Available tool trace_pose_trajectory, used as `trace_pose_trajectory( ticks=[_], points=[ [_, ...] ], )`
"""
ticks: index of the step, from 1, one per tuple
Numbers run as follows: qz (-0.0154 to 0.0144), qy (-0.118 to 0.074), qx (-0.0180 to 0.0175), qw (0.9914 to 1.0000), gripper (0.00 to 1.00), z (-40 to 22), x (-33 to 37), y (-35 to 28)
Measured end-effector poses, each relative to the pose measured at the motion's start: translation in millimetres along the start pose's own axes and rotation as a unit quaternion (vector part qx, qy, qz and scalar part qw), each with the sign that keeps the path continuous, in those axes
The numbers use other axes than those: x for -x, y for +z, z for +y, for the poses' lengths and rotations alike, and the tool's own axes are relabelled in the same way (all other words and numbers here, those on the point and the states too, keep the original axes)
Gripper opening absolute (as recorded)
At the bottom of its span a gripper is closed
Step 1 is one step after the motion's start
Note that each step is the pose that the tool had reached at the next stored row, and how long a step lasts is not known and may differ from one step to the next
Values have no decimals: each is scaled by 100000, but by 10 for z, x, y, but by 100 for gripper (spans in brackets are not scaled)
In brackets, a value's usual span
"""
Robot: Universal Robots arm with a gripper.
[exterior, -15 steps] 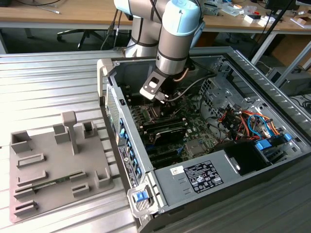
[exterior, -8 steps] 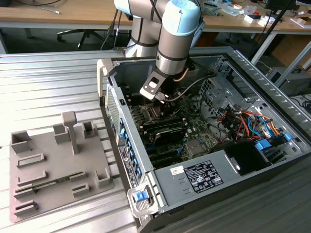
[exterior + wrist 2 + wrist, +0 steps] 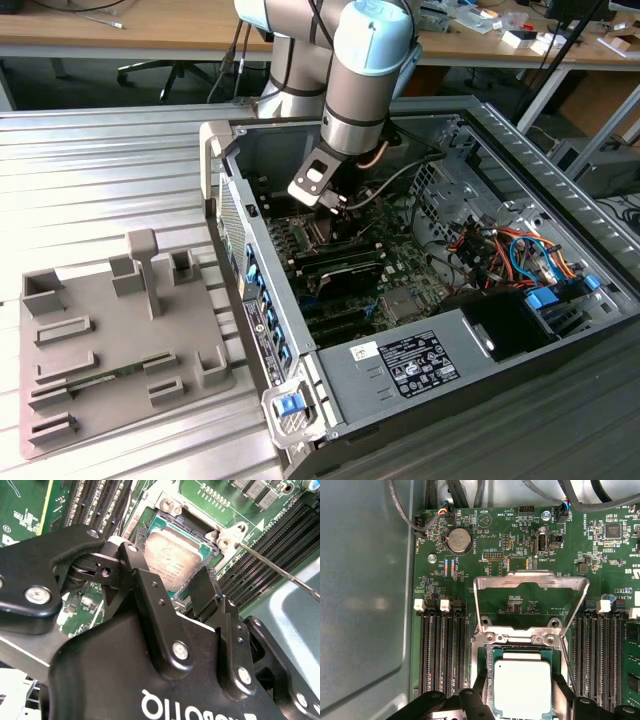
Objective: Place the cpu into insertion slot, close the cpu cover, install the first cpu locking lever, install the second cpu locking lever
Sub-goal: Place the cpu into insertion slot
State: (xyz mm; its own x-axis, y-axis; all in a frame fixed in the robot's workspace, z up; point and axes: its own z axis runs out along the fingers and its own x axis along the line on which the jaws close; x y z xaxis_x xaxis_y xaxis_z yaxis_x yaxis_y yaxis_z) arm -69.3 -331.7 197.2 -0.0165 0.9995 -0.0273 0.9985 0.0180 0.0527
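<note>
SITE: robotics lab or test workshop | EVIDENCE: industrial arm (image 3: 355, 80) over an open PC case (image 3: 255, 260) on a ribbed metal counter (image 3: 100, 170) | grey parts fixture (image 3: 100, 350) beside the case | motherboard (image 3: 470, 520) bare, cpu (image 3: 522, 685) exposed | loose wiring (image 3: 505, 245) inside | BACKGROUND: cluttered wooden desks (image 3: 150, 35), chair base (image 3: 165, 72) beneath

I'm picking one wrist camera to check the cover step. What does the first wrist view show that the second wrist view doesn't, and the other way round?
First wrist view adds: the cover swung open beyond the socket, and a coin battery further up the board.
Second wrist view adds: the gripper body close up, with the links and screws behind its fingers.
Shared: the cpu lying in the socket with the fingers apart on either side of it, and memory slots flanking the socket.
</note>
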Motion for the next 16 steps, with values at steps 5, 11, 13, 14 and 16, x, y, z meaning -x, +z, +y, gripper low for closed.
trace_pose_trajectory(
  ticks=[5, 11, 13, 14, 16],
  points=[
    [1132, 341, -7, 99993, 62, 4, -2, 2],
    [1527, 590, 12, 99987, 62, 14, 2, 4],
    [287, 650, 1, 99997, 62, 23, 3, 5],
    [-1805, 673, -38, 99981, 62, 26, -15, 3],
    [-1225, 714, -16, 99990, 62, 27, -29, 5]
  ],
)
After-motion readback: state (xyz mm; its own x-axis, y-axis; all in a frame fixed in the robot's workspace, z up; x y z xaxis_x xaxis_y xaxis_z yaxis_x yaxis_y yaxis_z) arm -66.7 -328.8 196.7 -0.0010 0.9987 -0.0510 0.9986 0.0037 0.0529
